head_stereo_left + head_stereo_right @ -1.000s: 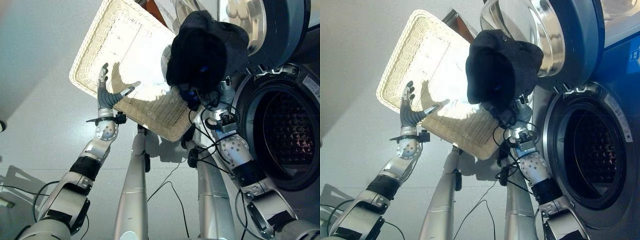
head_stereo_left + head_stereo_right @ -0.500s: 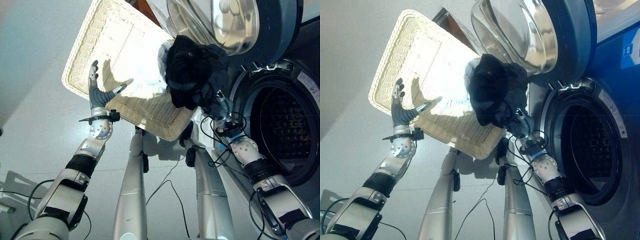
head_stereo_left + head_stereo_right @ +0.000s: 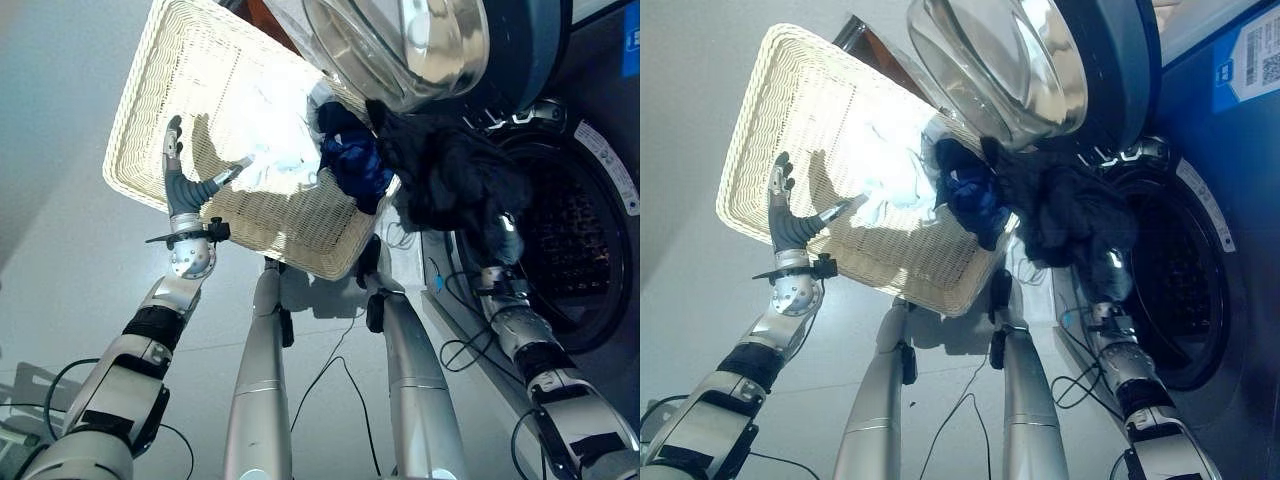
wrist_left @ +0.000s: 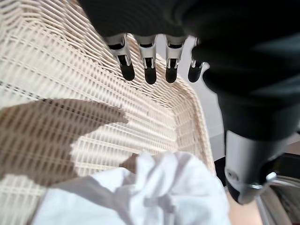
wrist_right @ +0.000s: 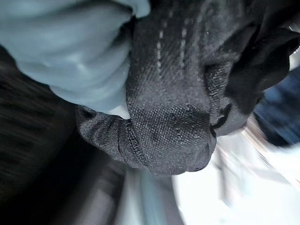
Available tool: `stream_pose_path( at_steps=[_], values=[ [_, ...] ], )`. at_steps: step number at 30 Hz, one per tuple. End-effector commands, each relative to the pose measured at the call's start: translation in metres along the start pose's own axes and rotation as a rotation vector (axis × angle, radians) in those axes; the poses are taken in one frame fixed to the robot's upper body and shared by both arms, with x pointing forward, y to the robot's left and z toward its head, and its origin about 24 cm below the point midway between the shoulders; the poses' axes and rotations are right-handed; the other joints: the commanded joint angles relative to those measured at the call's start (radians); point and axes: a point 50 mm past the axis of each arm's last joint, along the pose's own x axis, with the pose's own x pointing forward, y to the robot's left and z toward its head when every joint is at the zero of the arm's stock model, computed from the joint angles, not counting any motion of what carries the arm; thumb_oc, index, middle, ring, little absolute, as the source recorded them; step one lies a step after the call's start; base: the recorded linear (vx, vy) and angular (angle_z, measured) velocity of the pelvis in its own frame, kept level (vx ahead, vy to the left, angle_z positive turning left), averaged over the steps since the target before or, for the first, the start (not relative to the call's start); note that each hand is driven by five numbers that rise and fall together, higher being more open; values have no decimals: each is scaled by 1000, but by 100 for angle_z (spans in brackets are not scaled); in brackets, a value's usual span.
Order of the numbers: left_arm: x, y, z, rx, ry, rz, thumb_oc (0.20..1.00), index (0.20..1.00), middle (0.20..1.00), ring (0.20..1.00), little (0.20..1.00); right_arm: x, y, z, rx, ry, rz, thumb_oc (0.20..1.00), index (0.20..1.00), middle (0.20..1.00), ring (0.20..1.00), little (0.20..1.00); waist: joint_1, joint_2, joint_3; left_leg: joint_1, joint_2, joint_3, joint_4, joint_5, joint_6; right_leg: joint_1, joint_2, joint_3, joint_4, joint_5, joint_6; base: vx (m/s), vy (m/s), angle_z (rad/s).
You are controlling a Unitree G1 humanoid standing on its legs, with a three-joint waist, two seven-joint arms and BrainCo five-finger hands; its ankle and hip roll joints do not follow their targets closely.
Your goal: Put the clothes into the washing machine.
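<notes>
The black garment [image 3: 450,180] has moved from above the wicker basket [image 3: 150,110] to the mouth of the washing machine drum [image 3: 570,240], just under the open door [image 3: 430,40]. The right robot hand [image 3: 508,238] is buried in this cloth, so I cannot tell how its fingers stand. The left robot hand [image 3: 180,185] stays over the basket with straight fingers, holding nothing. A white cloth [image 3: 275,135] and a blue garment [image 3: 350,160] remain in the basket, against its edge near the drum. I judge the first piece is almost inside.

Laundry corner: washing machine [image 3: 590,230], wicker basket [image 3: 150,90]
</notes>
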Motion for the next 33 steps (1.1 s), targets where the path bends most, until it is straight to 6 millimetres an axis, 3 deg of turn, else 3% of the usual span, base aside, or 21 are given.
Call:
stream_pose_path(
  at_steps=[1,2,3,6,8,11,12,14,15,16,19,22,25,26,33],
  values=[
    [16,6,17,-82,-81,73,1000,1000,1000,1000,1000,-7,0,48,-65,-231,-93,200,200,200,200,200,-30,-5,-9,-3,-66,43,116,-126,6,87,27,-43,-322,273,134,14,-18,-13],
    [15,4,16,-73,-75,67,1000,1000,1000,1000,1000,-11,-4,72,-125,-391,-264,200,200,200,200,200,-31,-3,-9,-1,-66,42,121,-132,5,87,28,-41,-320,272,134,31,-14,-8],
    [16,3,16,-73,-75,66,1000,1000,1000,1000,1000,-10,-3,76,-134,-428,-291,200,200,200,200,200,-30,-1,-9,-2,-66,41,123,-134,5,86,29,-40,-321,273,134,21,-16,-8],
    [13,-4,17,-60,-75,49,1000,1000,1000,1000,1000,-10,7,114,-191,-710,-509,200,200,200,200,200,-27,3,-9,-7,-69,37,129,-137,4,85,27,-43,-319,278,136,7,-38,-4],
    [11,-12,20,-51,-81,35,1000,1000,1000,1000,1000,13,45,140,-281,-895,-566,200,200,200,200,200,-19,6,-9,-9,-69,32,138,-143,2,86,24,-50,-319,281,139,13,-49,-2],
    [9,-13,22,-45,-88,32,1000,1000,1000,1000,1000,24,82,158,-316,-1081,-644,200,200,200,200,200,-16,3,-9,-11,-69,27,140,-146,1,88,24,-52,-325,285,139,-17,-30,-7],
    [7,-13,23,-39,-93,25,1000,1000,1000,1000,1000,29,109,171,-343,-1189,-647,200,200,200,200,200,-15,-1,-9,-8,-68,23,136,-145,0,94,22,-56,-331,290,140,-35,-39,-7],
    [9,-12,26,-37,-97,26,1000,1000,1000,1000,1000,36,131,177,-384,-1229,-634,200,200,200,200,200,-18,-6,-9,-7,-67,22,136,-145,-1,96,24,-55,-336,293,141,-20,-6,-5],
    [13,-10,28,-37,-98,27,1000,1000,1000,1000,1000,43,147,181,-416,-1243,-628,755,755,755,755,755,-19,-10,-9,-8,-68,20,133,-142,-1,96,24,-54,-343,298,141,-3,12,-6],
    [14,-9,28,-37,-97,25,1000,1000,1000,1000,1000,44,150,183,-424,-1245,-630,1000,1000,1000,1000,1000,-18,-11,-9,-5,-68,20,132,-144,-1,99,24,-55,-344,298,142,-28,8,-8],
    [22,-4,30,-31,-100,-8,1000,1000,1000,1000,1000,44,152,199,-504,-1196,-650,1000,1000,1000,1000,1000,-18,-21,-9,3,-68,14,123,-139,-1,110,23,-57,-352,301,143,-7,3,-11],
    [26,-12,36,-11,-128,-88,1000,1000,1000,1000,1000,49,146,199,-608,-1105,-713,1000,1000,1000,1000,1000,-13,-25,-9,-6,-78,9,125,-130,5,102,19,-62,-354,310,141,6,-10,2],
    [28,-24,43,31,-172,-176,1000,1000,1000,1000,1000,58,128,191,-758,-922,-850,1000,1000,1000,1000,1000,-3,-21,-9,-2,-85,1,130,-139,8,106,16,-68,-350,305,142,-1,-5,1],
    [28,-31,46,72,-204,-221,1000,1000,1000,1000,1000,62,120,187,-895,-816,-911,1000,1000,1000,1000,1000,1,-16,-9,-2,-84,0,128,-140,9,107,13,-72,-349,304,144,28,-9,3],
    [36,-60,70,338,-428,-376,1000,1000,1000,1000,1000,78,101,158,-1099,-582,-1021,1000,1000,1000,1000,1000,8,-1,-9,-14,-97,-3,132,-140,22,91,7,-81,-341,306,144,9,-4,4]
  ],
)
